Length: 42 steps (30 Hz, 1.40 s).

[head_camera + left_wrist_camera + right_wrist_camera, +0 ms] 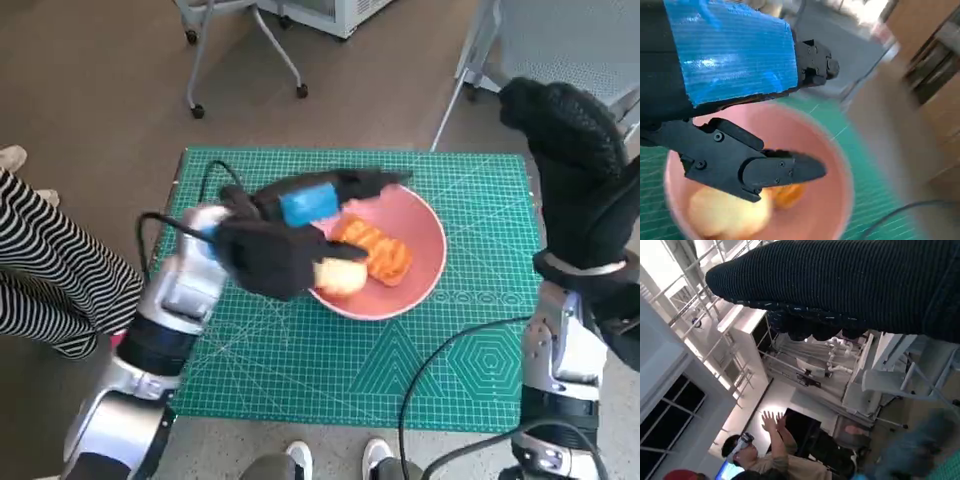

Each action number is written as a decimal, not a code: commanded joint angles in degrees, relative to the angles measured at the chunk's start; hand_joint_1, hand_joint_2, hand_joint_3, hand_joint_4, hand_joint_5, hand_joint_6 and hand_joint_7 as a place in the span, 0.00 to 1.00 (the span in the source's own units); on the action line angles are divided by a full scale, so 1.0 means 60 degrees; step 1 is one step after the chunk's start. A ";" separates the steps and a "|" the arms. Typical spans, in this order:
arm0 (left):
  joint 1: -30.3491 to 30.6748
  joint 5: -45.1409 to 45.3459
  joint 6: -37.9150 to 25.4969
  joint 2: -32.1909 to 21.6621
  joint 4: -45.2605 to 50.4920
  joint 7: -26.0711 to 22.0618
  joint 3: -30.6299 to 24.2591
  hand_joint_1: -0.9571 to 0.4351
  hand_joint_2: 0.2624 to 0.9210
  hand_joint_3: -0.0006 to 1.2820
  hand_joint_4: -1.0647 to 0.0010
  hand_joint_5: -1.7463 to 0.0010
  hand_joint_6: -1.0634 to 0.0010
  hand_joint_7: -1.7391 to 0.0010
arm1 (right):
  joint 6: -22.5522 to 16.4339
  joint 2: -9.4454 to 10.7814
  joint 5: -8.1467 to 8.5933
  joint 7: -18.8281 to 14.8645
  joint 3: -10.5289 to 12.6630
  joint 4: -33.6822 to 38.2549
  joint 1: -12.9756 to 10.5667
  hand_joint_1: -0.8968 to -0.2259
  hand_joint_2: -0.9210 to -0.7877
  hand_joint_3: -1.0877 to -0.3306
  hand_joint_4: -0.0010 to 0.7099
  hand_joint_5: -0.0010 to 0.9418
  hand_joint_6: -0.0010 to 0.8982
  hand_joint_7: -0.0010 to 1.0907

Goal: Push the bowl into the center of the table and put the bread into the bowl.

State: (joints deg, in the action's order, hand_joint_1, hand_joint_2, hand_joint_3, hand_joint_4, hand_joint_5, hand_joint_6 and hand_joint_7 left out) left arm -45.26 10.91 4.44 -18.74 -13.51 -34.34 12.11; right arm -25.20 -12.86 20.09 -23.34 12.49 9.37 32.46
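The pink bowl (428, 236) sits on the green mat, a little right of the table's middle. The orange bread and a pale yellow bun lie inside it. My left hand (285, 240) hovers over the bowl's left rim with its fingers spread and nothing gripped. In the left wrist view, a black finger (775, 171) reaches over the bread (725, 215) in the bowl (810, 132). My gloved right hand (572, 160) is raised upright off the table's right edge and holds nothing. It also fills the top of the right wrist view (840, 285).
The green cutting mat (300, 370) covers the small table. A black cable (440, 365) crosses its front right. A person's striped legs (50, 285) are at the left, shoes (300, 458) at the front edge, a wheeled chair base (245, 55) behind. A person (765, 452) shows in the right wrist view.
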 commanded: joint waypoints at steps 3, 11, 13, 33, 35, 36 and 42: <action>0.0304 -0.1642 0.1155 0.0710 0.0068 0.0863 -0.1321 0.04 1.00 0.65 1.00 1.00 0.97 0.99 | 0.0106 -0.0088 -0.0024 -0.0006 -0.0033 -0.0065 0.0030 0.38 0.00 0.55 0.18 0.00 0.00 0.56; 0.0438 -0.3135 0.2521 0.1875 -0.0161 0.1661 -0.2204 0.07 1.00 0.64 1.00 1.00 0.94 0.98 | -0.0022 -0.0054 -0.0267 0.0054 -0.0173 0.0053 0.0201 0.38 0.00 0.56 0.18 0.00 0.00 0.56; 0.0477 -0.3330 0.2878 0.2077 -0.0335 0.1755 -0.2293 0.07 1.00 0.62 1.00 1.00 0.94 0.97 | -0.0029 -0.0049 -0.0352 0.0104 -0.0220 0.0020 0.0227 0.37 0.00 0.56 0.18 0.00 0.00 0.56; 0.0746 -0.3813 0.3699 0.2568 -0.0621 0.1998 -0.2536 0.12 1.00 0.43 1.00 1.00 1.00 0.86 | 0.0027 -0.0039 -0.0924 0.0507 -0.0522 -0.0113 0.0539 0.37 0.00 0.56 0.20 0.01 0.01 0.56; 0.0765 -0.3817 0.3752 0.2593 -0.0628 0.2023 -0.2544 0.12 1.00 0.42 1.00 1.00 1.00 0.86 | 0.0042 -0.0029 -0.0978 0.0562 -0.0540 -0.0126 0.0548 0.37 0.00 0.56 0.20 0.01 0.01 0.56; 0.0770 -0.3813 0.3787 0.2603 -0.0643 0.2035 -0.2549 0.12 1.00 0.42 1.00 1.00 1.00 0.86 | 0.0054 -0.0026 -0.0996 0.0593 -0.0550 -0.0129 0.0551 0.37 0.00 0.56 0.20 0.01 0.01 0.56; 0.0775 -0.3716 0.4063 0.2632 -0.0841 0.2164 -0.2586 0.13 1.00 0.42 0.99 1.00 1.00 0.86 | 0.0167 -0.0012 -0.0971 0.0755 -0.0592 -0.0044 0.0619 0.36 0.00 0.55 0.21 0.01 0.01 0.56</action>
State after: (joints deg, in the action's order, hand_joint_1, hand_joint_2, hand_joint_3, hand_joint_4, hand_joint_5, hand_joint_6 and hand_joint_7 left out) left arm -41.31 -11.46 27.51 -3.36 -17.85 -21.99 -3.16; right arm -25.17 -13.15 15.24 -19.53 9.07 8.60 36.02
